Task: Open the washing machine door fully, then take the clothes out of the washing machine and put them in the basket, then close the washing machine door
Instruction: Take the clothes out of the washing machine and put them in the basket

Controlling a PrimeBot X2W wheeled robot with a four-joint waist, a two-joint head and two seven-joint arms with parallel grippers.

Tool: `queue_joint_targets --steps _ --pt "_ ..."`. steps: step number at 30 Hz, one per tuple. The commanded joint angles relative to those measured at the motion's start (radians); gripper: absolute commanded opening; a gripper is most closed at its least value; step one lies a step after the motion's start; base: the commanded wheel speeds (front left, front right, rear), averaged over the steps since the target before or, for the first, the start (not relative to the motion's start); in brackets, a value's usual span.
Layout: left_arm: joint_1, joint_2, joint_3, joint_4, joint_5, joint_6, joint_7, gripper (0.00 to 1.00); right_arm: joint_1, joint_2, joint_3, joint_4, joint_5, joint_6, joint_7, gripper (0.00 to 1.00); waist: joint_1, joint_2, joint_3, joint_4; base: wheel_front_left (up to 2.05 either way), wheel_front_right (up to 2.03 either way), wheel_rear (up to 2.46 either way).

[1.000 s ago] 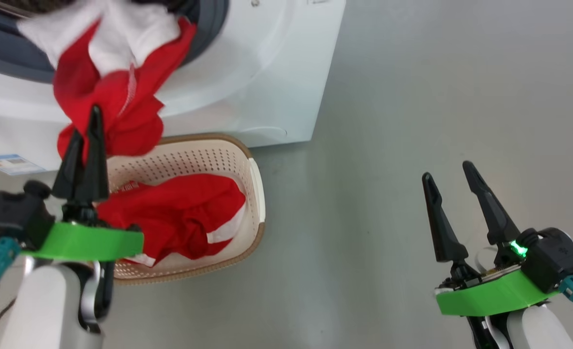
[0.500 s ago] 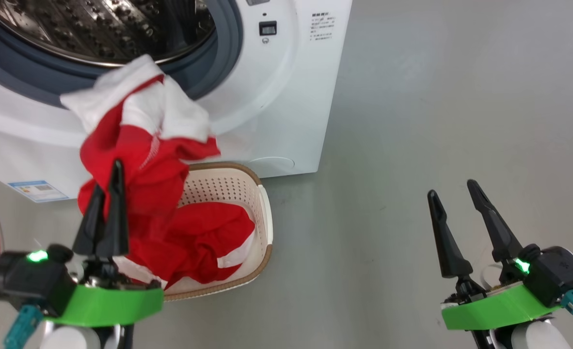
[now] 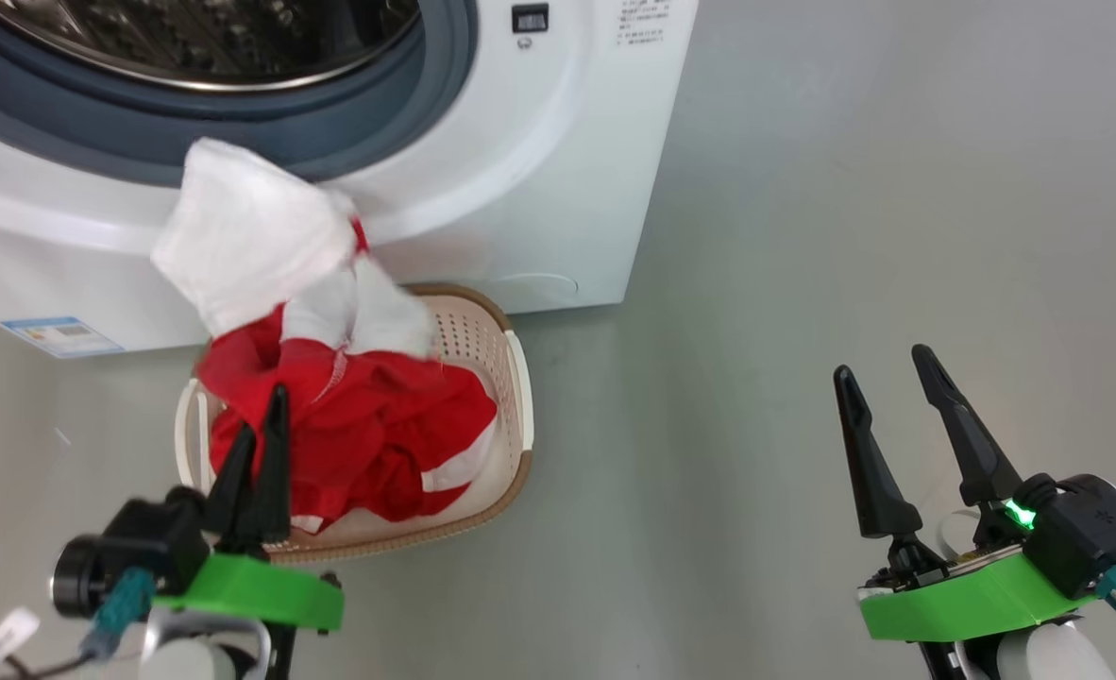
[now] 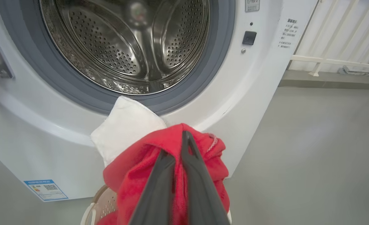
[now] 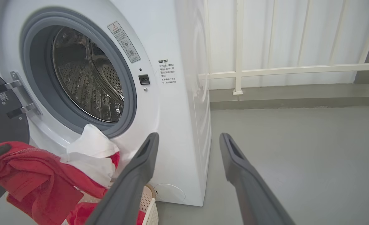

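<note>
Head view. Obs 1: left gripper (image 3: pixel 263 411) noted at 7 o'clock, pinched shut on the clothes (image 3: pixel 379 425), which are hung over the basket (image 3: pixel 516 378) at 8.
Obs 2: Unloading judged in hand. Lowering, then release, is called for next; right gripper (image 3: pixel 882 364), 4 o'clock, spread wide, empty.

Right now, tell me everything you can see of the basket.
The basket is cream plastic with perforated walls, a brown woven-look rim and side handles. It stands upright on the grey floor just in front of the washing machine, holding red-and-white clothes that the left gripper grips above it.
</note>
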Motion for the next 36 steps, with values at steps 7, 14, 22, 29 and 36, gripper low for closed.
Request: queue_joint_targets --steps 7,14,22,29,36 --pt "-0.127 -0.006 0.065 0.148 -0.015 -0.022 -0.008 0.00 -0.050 -0.004 0.030 -0.030 -0.013 0.006 -0.006 1.00 0.0000 0.0000 0.072 -0.023 0.00 0.00 0.00" --pt "-0.225 -0.014 0.093 0.312 0.011 -0.039 -0.008 0.00 -0.073 -0.004 0.034 -0.034 -0.013 0.006 -0.006 1.00 0.0000 0.0000 0.132 -0.037 0.00 0.00 0.00" --pt "-0.326 -0.017 0.138 0.465 0.031 -0.053 -0.008 0.00 -0.100 -0.004 0.037 -0.038 -0.010 0.006 -0.006 1.00 0.0000 0.0000 0.203 -0.058 0.00 0.00 0.00" --pt "-0.408 -0.005 0.170 0.593 0.048 -0.065 -0.008 0.00 -0.122 -0.004 0.044 -0.044 0.001 0.006 -0.006 1.00 0.0000 0.0000 0.275 -0.075 0.00 0.00 0.00" --pt "-0.471 0.006 0.187 0.684 0.058 -0.065 -0.008 0.00 -0.139 -0.004 0.049 -0.050 0.002 0.006 -0.006 1.00 0.0000 0.0000 0.327 -0.081 0.00 0.00 0.00"
